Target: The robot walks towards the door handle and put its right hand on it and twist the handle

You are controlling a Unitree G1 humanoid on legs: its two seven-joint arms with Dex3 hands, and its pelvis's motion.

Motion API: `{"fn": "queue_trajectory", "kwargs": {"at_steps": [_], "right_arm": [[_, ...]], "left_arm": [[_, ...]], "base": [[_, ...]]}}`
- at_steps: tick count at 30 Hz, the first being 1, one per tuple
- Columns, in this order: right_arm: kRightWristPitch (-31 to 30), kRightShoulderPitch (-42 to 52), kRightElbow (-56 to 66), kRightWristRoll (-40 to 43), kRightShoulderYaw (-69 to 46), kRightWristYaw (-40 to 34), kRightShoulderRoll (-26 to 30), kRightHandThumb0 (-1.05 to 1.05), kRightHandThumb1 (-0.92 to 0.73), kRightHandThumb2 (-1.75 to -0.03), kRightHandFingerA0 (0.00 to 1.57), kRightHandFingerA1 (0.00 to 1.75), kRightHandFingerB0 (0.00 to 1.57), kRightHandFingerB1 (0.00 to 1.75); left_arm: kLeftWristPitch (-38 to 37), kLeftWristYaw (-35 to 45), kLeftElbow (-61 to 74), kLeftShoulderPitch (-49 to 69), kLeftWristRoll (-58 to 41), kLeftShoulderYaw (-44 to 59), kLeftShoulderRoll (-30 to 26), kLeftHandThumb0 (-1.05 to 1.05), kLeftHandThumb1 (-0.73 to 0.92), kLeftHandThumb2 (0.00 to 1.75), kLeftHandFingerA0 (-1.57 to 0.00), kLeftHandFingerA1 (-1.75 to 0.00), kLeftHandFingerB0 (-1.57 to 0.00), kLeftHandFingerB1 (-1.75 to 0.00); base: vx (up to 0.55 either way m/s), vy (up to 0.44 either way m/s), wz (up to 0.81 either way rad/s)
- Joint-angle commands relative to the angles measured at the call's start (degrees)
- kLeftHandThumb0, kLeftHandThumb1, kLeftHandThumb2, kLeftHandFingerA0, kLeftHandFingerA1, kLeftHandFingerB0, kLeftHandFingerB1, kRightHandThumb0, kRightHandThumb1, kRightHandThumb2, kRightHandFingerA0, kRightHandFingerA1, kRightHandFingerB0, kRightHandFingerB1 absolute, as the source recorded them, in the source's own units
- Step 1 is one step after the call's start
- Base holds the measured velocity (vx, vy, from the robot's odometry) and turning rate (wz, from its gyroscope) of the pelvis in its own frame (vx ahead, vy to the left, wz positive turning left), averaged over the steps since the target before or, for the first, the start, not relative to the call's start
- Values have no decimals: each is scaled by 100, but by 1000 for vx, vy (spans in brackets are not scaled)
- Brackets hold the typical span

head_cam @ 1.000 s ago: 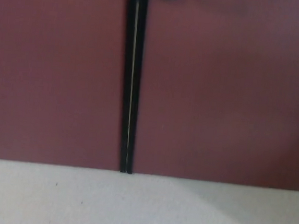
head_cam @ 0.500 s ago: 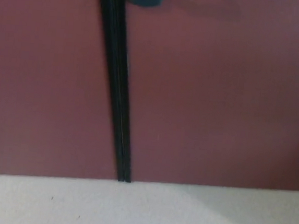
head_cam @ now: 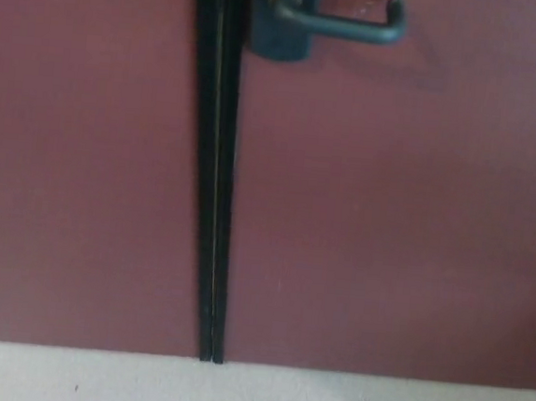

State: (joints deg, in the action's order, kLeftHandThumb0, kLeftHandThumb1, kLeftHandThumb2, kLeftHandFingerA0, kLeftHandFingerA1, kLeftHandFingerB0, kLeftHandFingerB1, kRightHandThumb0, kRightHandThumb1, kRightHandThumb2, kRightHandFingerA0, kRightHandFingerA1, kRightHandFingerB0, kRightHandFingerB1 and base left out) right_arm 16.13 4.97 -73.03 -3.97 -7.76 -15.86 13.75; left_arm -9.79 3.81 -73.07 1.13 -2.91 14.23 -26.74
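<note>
Honestly there's no robot body to describe here: no arm, hand or cable shows anywhere around the dark door handle (head_cam: 344, 24), so colours, screws and markings just can't be made out.

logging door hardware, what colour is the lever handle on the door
Dark grey lever door handle, against the maroon door; head view.

no arm in view, no hand in view

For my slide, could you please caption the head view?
Dark lever handle at the top of a maroon door, beside the black seam; no hand in view.
</note>
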Motion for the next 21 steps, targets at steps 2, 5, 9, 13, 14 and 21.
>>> {"fn": "queue_trajectory", "kwargs": {"at_steps": [2, 5, 9, 13, 14, 21], "right_arm": [[-182, -34, -50, 28, -28, 19, -10, -3, -62, -57, 69, 51, 45, 40], [-175, -63, -58, 44, -51, 18, -19, -3, -62, -57, 69, 51, 45, 40], [-167, -84, -126, 4, -37, 61, -3, -3, -62, -57, 69, 51, 45, 40], [-145, -84, -121, 29, -58, 55, -27, -4, -62, -57, 69, 52, 44, 40], [-154, -77, -107, 6, -40, 39, -26, -4, -62, -57, 69, 52, 45, 40], [-229, -63, -136, -52, 19, 18, -22, -4, -63, -57, 69, 52, 45, 40]], "left_arm": [[-27, -1, 3, 52, 61, -39, -46, 0, 72, 61, -56, -52, -32, -35], [-38, 29, -1, 25, 110, -100, -80, 0, 72, 60, -56, -51, -32, -36], [24, 89, 42, 30, 16, -59, -77, -2, 72, 60, -56, -51, -33, -35], [10, 95, 136, 46, -15, -33, -64, -3, 72, 60, -56, -51, -33, -36], [14, 101, 145, 42, 22, -65, -81, -3, 72, 60, -56, -51, -34, -36], [-4, 84, 110, 39, 89, -158, -115, -3, 71, 60, -57, -50, -37, -37]], "base": [[9, 1, 17], [51, 1, -4], [83, 79, -5], [102, 209, -6], [120, 229, 21], [114, 112, -3]]}}
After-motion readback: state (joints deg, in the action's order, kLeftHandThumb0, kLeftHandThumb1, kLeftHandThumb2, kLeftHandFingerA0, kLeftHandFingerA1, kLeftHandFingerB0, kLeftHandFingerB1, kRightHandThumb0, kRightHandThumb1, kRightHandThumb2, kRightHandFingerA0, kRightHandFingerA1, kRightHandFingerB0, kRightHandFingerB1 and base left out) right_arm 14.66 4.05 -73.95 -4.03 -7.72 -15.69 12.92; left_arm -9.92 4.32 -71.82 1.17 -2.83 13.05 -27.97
